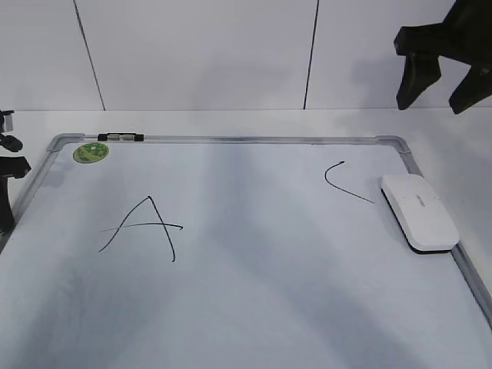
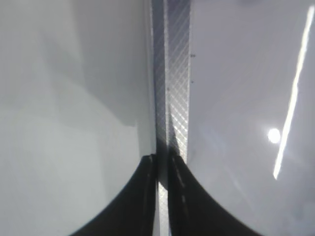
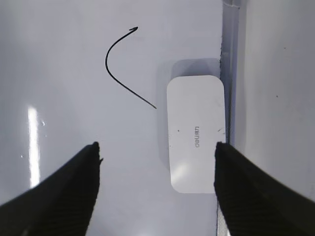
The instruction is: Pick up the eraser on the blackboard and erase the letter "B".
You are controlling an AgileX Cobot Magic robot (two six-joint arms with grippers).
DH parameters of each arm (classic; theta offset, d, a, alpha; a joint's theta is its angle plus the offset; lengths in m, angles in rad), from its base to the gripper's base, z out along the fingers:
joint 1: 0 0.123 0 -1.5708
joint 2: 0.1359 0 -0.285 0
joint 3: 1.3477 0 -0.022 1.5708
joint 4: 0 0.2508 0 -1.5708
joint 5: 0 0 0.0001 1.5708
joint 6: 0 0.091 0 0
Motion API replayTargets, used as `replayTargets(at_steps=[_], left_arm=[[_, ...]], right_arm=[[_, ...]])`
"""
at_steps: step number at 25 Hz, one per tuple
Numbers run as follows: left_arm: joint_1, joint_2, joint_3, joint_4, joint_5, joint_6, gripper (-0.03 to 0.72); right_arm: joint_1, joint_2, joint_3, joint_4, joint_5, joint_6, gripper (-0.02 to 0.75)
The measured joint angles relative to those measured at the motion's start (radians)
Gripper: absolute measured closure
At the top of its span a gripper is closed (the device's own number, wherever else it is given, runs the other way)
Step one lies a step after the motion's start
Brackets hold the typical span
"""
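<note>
The white eraser [image 1: 420,212] lies flat on the whiteboard [image 1: 254,292] against its right frame, top side up; it also shows in the right wrist view [image 3: 195,132]. No letter "B" shows in any view. A black "A" [image 1: 150,227] is at the left and a curved "C" [image 1: 344,183] sits just left of the eraser, also in the right wrist view [image 3: 120,69]. My right gripper [image 1: 433,100] is open and empty, high above the eraser; its fingers [image 3: 157,147] hang apart from it. My left gripper [image 2: 161,157] is shut and empty over the board's left frame [image 2: 177,73].
A round green sticker [image 1: 91,152] and a small black-ended clip [image 1: 121,137] sit at the board's far left corner. The grey metal frame [image 1: 469,269] runs along the right edge beside the eraser. A white wall stands behind the table.
</note>
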Motion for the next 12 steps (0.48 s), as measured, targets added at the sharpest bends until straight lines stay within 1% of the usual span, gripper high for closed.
replayTargets(at_steps=[12], left_arm=[[-0.004,0.006,0.000,0.023,-0.008,0.000,0.645]], right_arm=[[0.000,0.000,0.000,0.018,0.002,0.000,0.161]])
